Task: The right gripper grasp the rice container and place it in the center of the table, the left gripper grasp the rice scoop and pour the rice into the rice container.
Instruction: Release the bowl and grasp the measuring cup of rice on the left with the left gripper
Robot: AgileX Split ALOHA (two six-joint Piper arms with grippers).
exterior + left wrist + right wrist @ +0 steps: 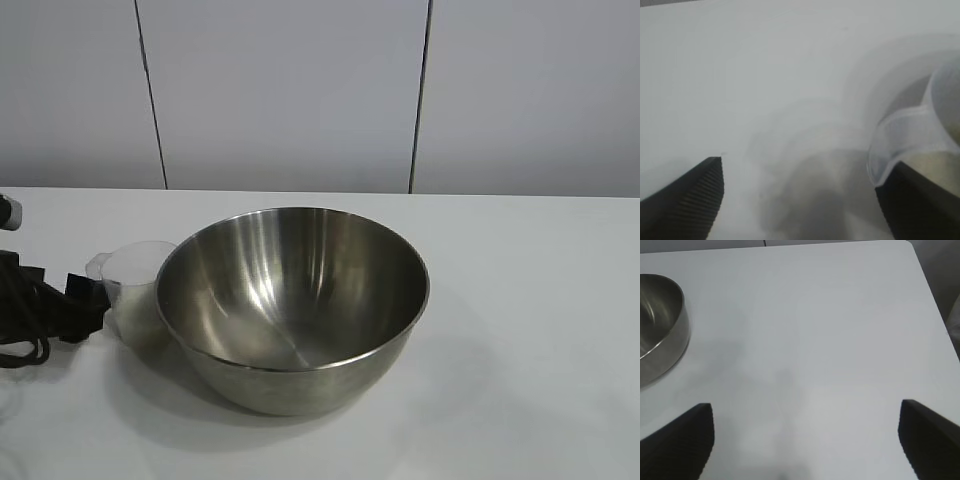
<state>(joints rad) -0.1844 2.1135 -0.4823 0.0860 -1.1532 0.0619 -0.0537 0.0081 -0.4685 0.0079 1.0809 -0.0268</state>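
The rice container (292, 300), a big shiny steel bowl, stands upright in the middle of the white table (520, 330). Close against its left rim is the rice scoop (133, 285), a clear plastic cup whose lower part looks pale white, likely rice. My left gripper (88, 303) reaches in from the left edge at the cup's outer side. In the left wrist view this gripper (802, 170) is open, and the scoop (912, 132) lies at one fingertip, not between the two. My right gripper (806, 404) is open over bare table, away from the container (660, 325).
A black cable (25, 350) hangs from the left arm at the left edge. A grey panelled wall (300, 90) rises behind the table. The table's corner and side edge (930, 300) show in the right wrist view.
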